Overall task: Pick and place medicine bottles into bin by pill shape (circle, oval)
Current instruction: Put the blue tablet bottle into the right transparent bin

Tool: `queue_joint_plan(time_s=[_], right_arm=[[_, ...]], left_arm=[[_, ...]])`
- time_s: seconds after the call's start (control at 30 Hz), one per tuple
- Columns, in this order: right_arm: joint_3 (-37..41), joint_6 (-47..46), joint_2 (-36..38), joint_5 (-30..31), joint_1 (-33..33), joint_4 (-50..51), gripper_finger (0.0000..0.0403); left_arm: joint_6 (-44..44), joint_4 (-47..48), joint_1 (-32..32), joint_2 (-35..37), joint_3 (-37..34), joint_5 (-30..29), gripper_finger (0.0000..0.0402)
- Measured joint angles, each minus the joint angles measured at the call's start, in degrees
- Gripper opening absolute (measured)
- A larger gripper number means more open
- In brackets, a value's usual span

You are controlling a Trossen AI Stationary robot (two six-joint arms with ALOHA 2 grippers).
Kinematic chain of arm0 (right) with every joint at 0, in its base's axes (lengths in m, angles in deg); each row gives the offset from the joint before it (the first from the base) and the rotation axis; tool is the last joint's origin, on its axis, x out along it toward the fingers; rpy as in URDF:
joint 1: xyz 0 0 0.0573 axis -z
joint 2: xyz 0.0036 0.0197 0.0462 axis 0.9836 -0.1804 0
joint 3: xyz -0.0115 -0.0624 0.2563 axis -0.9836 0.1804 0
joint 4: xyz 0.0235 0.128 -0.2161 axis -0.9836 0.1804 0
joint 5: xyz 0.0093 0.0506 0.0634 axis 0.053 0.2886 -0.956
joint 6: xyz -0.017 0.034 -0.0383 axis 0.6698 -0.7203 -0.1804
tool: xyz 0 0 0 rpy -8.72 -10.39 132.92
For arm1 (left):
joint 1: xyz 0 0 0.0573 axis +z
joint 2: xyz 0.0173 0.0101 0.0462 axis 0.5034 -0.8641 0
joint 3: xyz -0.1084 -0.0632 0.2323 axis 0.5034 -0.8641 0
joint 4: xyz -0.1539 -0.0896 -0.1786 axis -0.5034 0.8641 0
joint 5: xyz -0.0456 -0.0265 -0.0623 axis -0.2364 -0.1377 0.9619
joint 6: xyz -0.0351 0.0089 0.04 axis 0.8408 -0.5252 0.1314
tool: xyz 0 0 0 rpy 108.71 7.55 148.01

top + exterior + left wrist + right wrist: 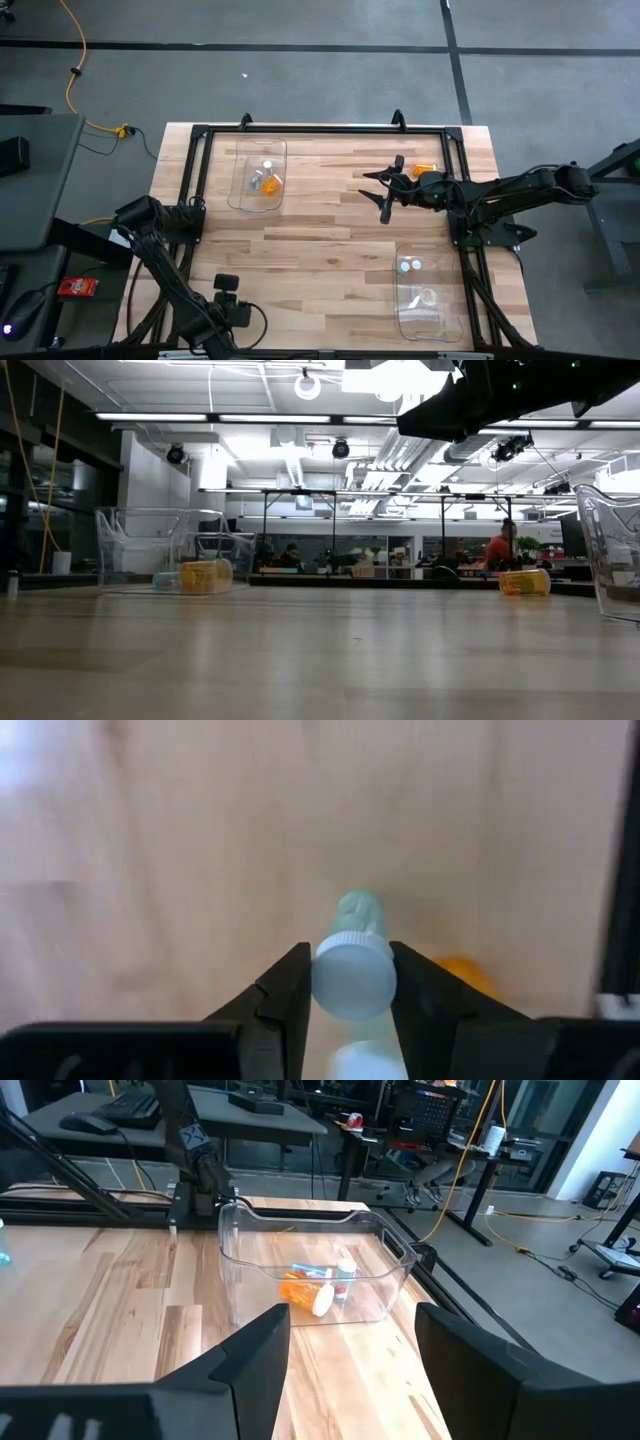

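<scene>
In the left wrist view, my left gripper is shut on a pale teal bottle with a white cap, over the wood. In the high view this gripper is at the table's near left, and the arm hides the bottle. My right gripper is open and empty above the table's middle right and faces the far left bin. An amber bottle lies on its side on the table just beyond the right arm; it also shows in the low view. My left gripper pinches the bottle's white cap by its sides between the two fingers. The bottle's body points away past the fingertips, along the fingers. I cannot tell whether the bottle is clear of the table.
The clear far left bin holds an amber bottle and two paler ones. The clear near right bin holds two pale bottles. A black frame runs along the table's edges. People show in the room behind.
</scene>
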Motion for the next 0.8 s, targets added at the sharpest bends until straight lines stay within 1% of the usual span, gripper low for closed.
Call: queue_joint_plan(time_s=[0.07, 0.1, 0.23, 0.33, 0.4, 0.43, 0.47, 0.53, 0.6, 0.67, 0.77, 0.8], right_arm=[[0.0, 0.0, 0.0, 0.0, 0.0, 0.0, 0.021], [0.0, 0.0, 0.0, 0.0, 0.0, 0.0, 0.021], [0.0, 0.0, 0.0, 0.0, 0.0, 0.0, 0.021], [0.0, 0.0, 0.0, 0.0, 0.0, 0.1, 0.021], [0.0, 0.0, 0.0, 0.0, 0.0, 0.2, 0.021], [0.0, 0.0, 0.0, 0.0, 0.0, 0.2, 0.021], [0.0, 0.0, 0.0, 0.0, 0.0, 0.2, 0.021], [0.0, 0.0, 0.0, 0.0, 0.0, 0.4, 0.021], [0.0, 0.0, 0.0, 0.0, 0.0, 0.7, 0.021], [0.0, 0.0, 0.0, 0.0, 0.0, 1.1, 0.021], [0.0, 0.0, 0.0, 0.0, 0.0, 1.3, 0.021], [0.0, -0.1, 0.0, 0.0, 0.0, 1.4, 0.021]], left_arm=[[-2.0, 2.4, 1.3, 2.0, 0.0, -3.7, 0.0107], [-3.3, 3.3, 2.1, 3.1, 0.0, -6.5, 0.011], [-10.7, 3.2, 6.0, 10.0, 0.0, -20.1, 0.0113], [-18.8, -0.9, 9.8, 15.5, 0.0, -28.6, 0.0109], [-26.1, -6.4, 12.5, 18.9, -0.7, -32.4, 0.0108], [-30.3, -10.3, 14.0, 20.8, -1.9, -33.4, 0.0107], [-34.6, -14.5, 15.6, 22.7, -3.4, -33.7, 0.0108], [-43.3, -25.2, 19.4, 26.1, -7.6, -32.0, 0.011], [-50.4, -36.9, 23.7, 29.4, -13.3, -27.4, 0.0112], [-55.9, -49.6, 28.7, 31.8, -19.9, -21.2, 0.0112], [-60.3, -68.3, 36.4, 33.3, -30.2, -13.1, 0.0112], [-60.9, -73.9, 39.0, 33.4, -33.4, -11.3, 0.0112]])
